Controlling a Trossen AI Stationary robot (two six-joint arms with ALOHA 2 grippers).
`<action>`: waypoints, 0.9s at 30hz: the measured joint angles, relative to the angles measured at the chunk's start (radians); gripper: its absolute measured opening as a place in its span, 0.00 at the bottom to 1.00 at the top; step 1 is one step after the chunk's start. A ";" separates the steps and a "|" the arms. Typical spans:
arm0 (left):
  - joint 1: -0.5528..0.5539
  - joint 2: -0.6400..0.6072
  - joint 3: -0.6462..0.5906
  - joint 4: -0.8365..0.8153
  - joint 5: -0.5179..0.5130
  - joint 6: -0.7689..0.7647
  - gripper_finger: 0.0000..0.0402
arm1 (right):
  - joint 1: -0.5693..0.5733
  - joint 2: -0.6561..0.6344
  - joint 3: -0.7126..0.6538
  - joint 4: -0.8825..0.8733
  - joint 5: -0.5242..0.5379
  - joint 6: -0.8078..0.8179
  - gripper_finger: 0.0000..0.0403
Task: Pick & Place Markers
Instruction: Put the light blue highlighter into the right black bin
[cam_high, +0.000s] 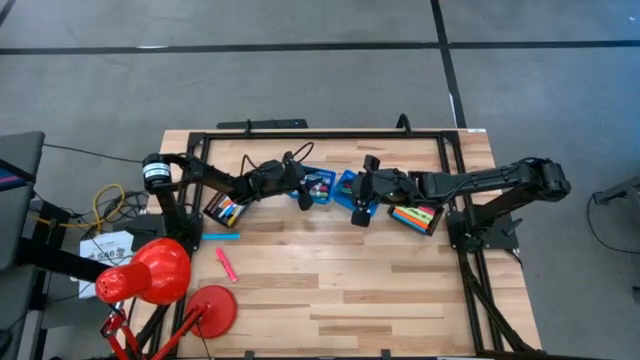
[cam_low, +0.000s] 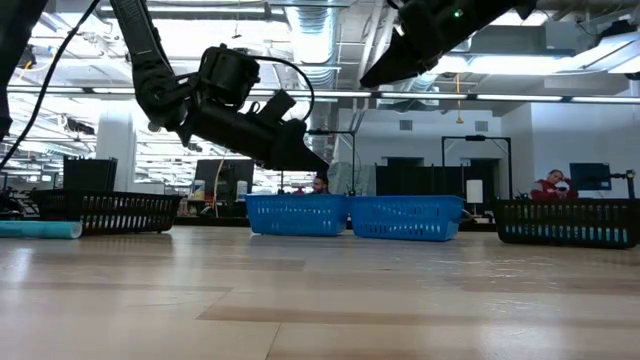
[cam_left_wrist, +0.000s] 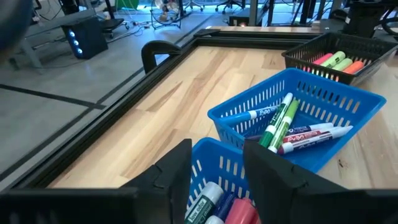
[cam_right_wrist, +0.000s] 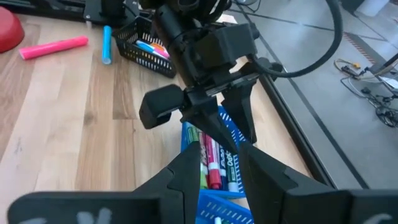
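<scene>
My left fingers (cam_left_wrist: 216, 163) stand spread above the left blue basket (cam_high: 319, 186) at centre frame, empty, markers (cam_left_wrist: 217, 206) lying below. The right basket (cam_left_wrist: 348, 102) holds green, blue and red markers. My right fingers (cam_right_wrist: 217, 163) hover narrowly parted, empty. Black trays (cam_high: 224, 211) at both sides hold bright markers. A pink marker (cam_high: 226, 264) and a blue one (cam_high: 220, 236) lie on the open surface (cam_high: 380, 290), lower left.

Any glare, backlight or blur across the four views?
Low view: bright ceiling lights backlight the dark arms into silhouettes; wooden tabletop soft up close. Left wrist view: own dark fingers blurred. High view: evenly lit. Right wrist view: no glare.
</scene>
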 joint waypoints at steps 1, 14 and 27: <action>0.000 0.000 0.000 0.000 0.000 0.000 0.35 | 0.000 0.000 0.000 -0.002 0.000 0.000 0.24; -0.060 -0.141 0.000 -0.030 0.000 0.000 0.33 | 0.000 0.000 0.000 -0.001 0.000 0.010 0.24; -0.333 -0.547 0.000 -0.874 -0.136 -0.144 0.30 | 0.003 0.000 0.000 -0.045 0.000 0.108 0.24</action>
